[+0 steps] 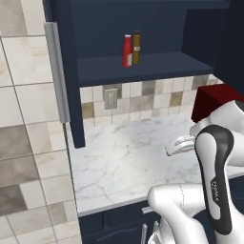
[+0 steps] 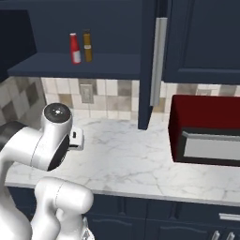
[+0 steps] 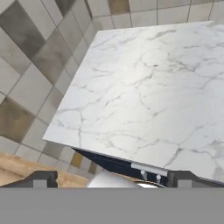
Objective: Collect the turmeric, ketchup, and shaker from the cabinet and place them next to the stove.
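The navy cabinet (image 1: 143,66) (image 2: 93,63) stands open above the counter. On its shelf the red ketchup (image 1: 127,51) (image 2: 75,48) stands upright with the brown-amber turmeric (image 1: 137,46) (image 2: 87,46) close beside it. My gripper (image 3: 113,178) hangs low over the marble counter (image 3: 144,96), well below the shelf. It is open: both dark fingertips (image 3: 43,178) stand wide apart with nothing between them. The white hand (image 1: 178,145) (image 2: 75,139) pokes out from behind the arm. The shaker and the stove are out of view.
A dark red appliance (image 2: 206,136) (image 1: 212,97) sits on the counter (image 1: 124,157) at the right. Cabinet doors with silver bar handles (image 1: 57,71) (image 2: 158,61) hang open beside the shelf. A tiled wall (image 1: 24,143) bounds the left. Navy base cabinets (image 2: 187,220) run below.
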Robot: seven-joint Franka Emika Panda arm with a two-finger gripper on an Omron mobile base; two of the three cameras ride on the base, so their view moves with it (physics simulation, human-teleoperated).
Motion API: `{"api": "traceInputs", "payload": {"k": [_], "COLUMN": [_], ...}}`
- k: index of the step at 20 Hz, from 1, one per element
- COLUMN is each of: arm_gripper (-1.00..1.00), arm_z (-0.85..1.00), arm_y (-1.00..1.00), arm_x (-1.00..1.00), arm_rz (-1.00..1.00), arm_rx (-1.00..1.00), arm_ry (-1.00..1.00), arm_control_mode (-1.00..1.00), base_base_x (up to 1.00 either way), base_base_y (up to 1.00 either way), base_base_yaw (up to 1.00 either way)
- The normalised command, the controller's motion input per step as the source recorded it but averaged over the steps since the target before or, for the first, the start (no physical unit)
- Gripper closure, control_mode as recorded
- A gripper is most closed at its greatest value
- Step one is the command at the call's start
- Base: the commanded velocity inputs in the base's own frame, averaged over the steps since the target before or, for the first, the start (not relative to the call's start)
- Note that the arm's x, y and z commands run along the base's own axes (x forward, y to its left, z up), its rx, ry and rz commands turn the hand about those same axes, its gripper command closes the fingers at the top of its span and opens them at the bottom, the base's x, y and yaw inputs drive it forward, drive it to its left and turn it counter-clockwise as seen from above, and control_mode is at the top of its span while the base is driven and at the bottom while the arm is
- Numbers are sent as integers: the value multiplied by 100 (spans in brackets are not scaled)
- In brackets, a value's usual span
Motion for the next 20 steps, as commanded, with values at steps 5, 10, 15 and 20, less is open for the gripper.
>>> {"api": "traceInputs", "payload": {"k": [5, 10, 15, 20], "arm_gripper": [-100, -100, -100, -100], "arm_z": [42, 68, 63, 58], "arm_y": [1, 21, 29, 10], "arm_x": [38, 41, 42, 35], "arm_rz": [8, 2, 0, 0], "arm_rx": [-3, -8, -9, -7], "arm_ry": [-17, -27, -21, -17], "arm_control_mode": [-100, -100, -100, -100], "base_base_x": [15, 0, 0, 0], "base_base_y": [0, 0, 0, 0], "base_base_yaw": [3, 0, 0, 0]}}
